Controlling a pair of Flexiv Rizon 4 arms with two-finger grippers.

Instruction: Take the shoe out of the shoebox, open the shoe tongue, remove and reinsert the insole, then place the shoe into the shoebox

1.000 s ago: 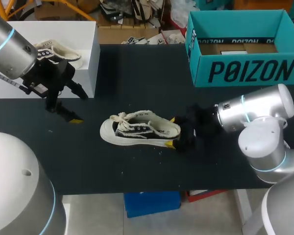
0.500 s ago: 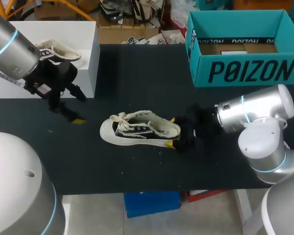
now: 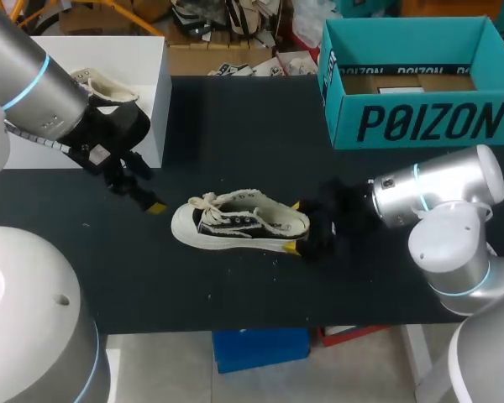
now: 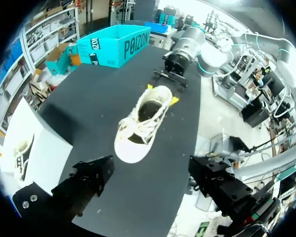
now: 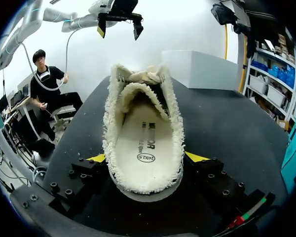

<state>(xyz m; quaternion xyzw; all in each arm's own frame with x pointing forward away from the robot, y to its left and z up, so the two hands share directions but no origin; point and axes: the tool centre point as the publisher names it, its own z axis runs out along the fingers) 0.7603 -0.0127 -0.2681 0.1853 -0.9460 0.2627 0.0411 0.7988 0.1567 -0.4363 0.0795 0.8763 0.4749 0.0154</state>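
**A:** Shoe [image 3: 235,222] out on the black tabletop [image 3: 235,117]. Where does the left claw [image 3: 149,195] stand?

**B:** It hangs released and empty, just short of the toe, with the laces [image 4: 138,129] ahead of its fingers.

**A:** And the right claw [image 3: 294,225]?

**B:** It's clenched on the heel, a yellow tip on each side.

**A:** What's the step?

**B:** Probably opening the tongue [image 5: 143,76]. The left claw should drop over the laces, pinch only the tongue's edge and draw it up gently. The right claw pins the heel so nothing slides.

**A:** And the shoebox [image 3: 420,117]?

**B:** It sits open and well beyond the right claw.
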